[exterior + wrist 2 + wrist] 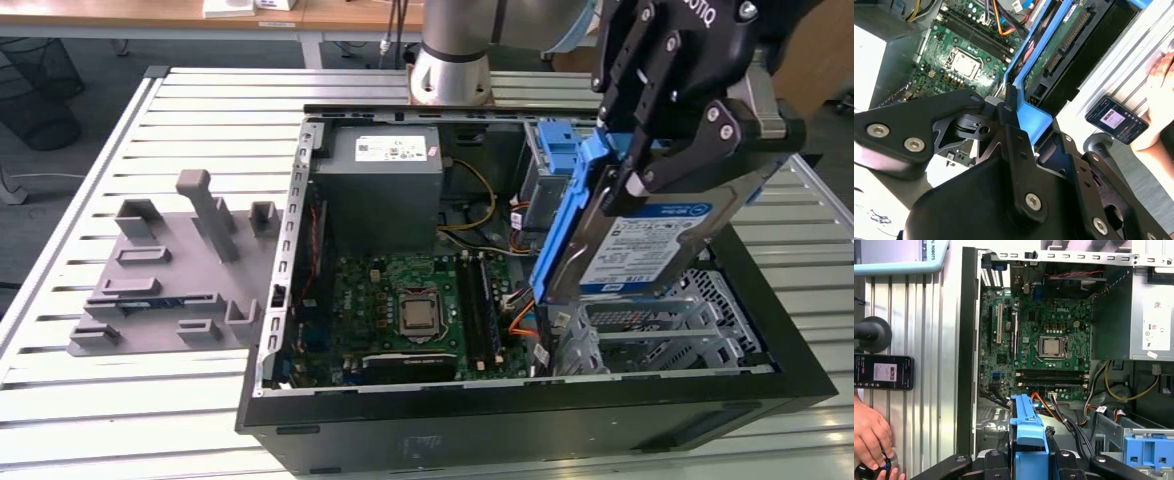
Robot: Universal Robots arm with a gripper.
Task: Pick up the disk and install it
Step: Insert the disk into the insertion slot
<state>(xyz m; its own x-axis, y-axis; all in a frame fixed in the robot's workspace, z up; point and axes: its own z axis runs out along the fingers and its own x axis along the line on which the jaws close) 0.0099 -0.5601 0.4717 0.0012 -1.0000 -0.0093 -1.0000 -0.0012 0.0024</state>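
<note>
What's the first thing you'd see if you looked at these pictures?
The big black gripper holding the disk, silver with a blue frame, tilted above the open computer case on the exterior view's right. Next comes the green motherboard lying bare inside the case, and a person's hand near a phone in the first wrist view.

Exterior view. A pale slatted metal surface (120, 410) fills the middle. Dark grey floor (27, 225) lies at 9 o'clock, black wire bins (30, 110) at 10 o'clock, and a wood-topped desk (347, 15) at 12 o'clock. Lighting is even, shadows soft.
</note>
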